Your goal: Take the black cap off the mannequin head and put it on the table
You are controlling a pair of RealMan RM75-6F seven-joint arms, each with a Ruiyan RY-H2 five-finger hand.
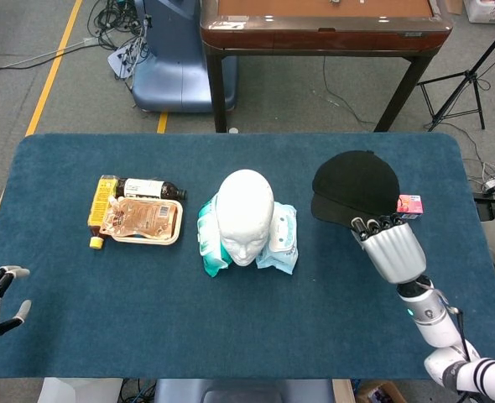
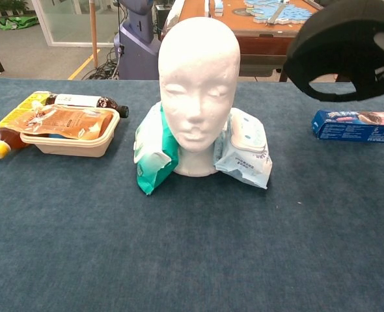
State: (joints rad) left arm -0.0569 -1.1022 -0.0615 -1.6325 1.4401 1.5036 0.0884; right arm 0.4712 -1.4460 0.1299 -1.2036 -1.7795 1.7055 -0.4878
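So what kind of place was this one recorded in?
Probably an indoor lab or workshop: yellow floor tape, loose cables on grey floor, a tripod stand, and a wooden table behind the blue-covered table.

- The black cap [image 1: 356, 187] is off the head and up in the air, held at its brim edge by the right hand [image 1: 390, 249]. It hangs to the head's three o'clock, well apart from it, above the table. From the chest camera the cap [image 2: 345, 49] shows its open back, with the adjusting strap arching over a gap.
- The mannequin head [image 1: 245, 216] is plain white, bare on top, and stands upright near the middle of the blue table [image 1: 80, 319], its face turned toward six o'clock.
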